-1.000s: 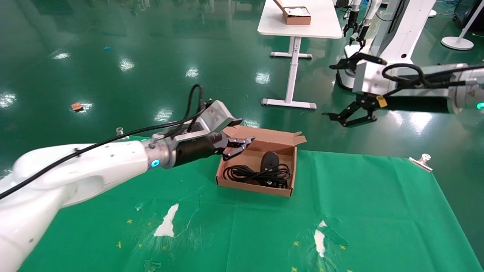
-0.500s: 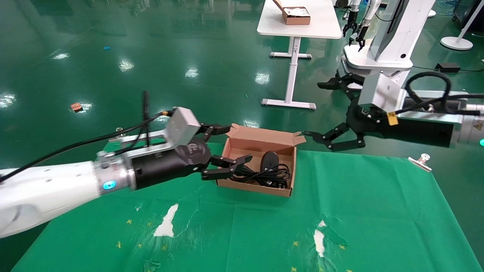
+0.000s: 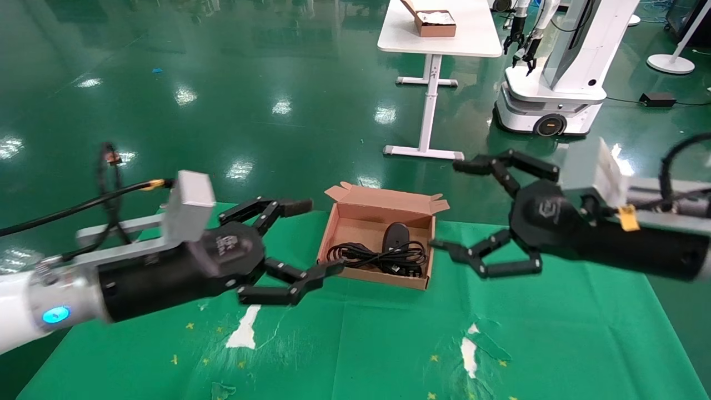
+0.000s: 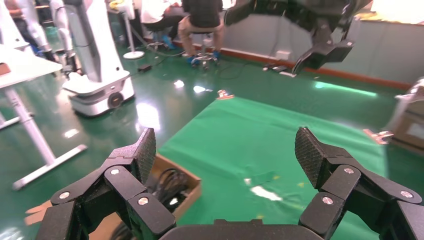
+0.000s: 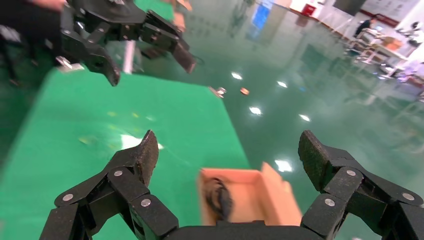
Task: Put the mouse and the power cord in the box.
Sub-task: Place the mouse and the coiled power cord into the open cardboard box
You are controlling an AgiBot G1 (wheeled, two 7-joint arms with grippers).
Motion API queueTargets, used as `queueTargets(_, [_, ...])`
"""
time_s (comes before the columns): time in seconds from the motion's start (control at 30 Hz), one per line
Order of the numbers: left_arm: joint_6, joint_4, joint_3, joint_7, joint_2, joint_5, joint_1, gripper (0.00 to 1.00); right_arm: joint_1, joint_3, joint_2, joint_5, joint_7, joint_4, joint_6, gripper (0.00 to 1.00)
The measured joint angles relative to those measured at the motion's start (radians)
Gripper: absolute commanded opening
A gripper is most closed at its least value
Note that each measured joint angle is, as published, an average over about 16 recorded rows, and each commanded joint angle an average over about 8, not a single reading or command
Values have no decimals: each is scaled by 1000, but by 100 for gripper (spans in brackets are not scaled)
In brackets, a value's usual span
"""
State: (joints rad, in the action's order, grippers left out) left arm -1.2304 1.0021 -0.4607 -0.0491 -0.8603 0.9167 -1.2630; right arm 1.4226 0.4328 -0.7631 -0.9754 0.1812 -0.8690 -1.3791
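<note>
With both the small black oval mouse (image 3: 396,235) and the floppy looped black power cord (image 3: 377,258) lying light inside the shallow brown cardboard box (image 3: 376,276), we hold our left tool (image 3: 303,240) and right tool (image 3: 452,205) wide, empty, flanking it.

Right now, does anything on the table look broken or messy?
Yes. The green cloth is torn in spots, showing white patches underneath near the front. The mouse and power cord lie tidy inside the box.
</note>
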Motion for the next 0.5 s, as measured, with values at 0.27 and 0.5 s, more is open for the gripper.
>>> queueTargets(0.27, [-109, 116, 74, -57, 102, -76, 77, 100, -134, -59, 58, 94, -142, -160, -45, 100])
queueTargets(0.5, [-199, 212, 136, -104, 187, -140, 141, 100, -247, -109, 108, 174, -262, -295, -83, 100])
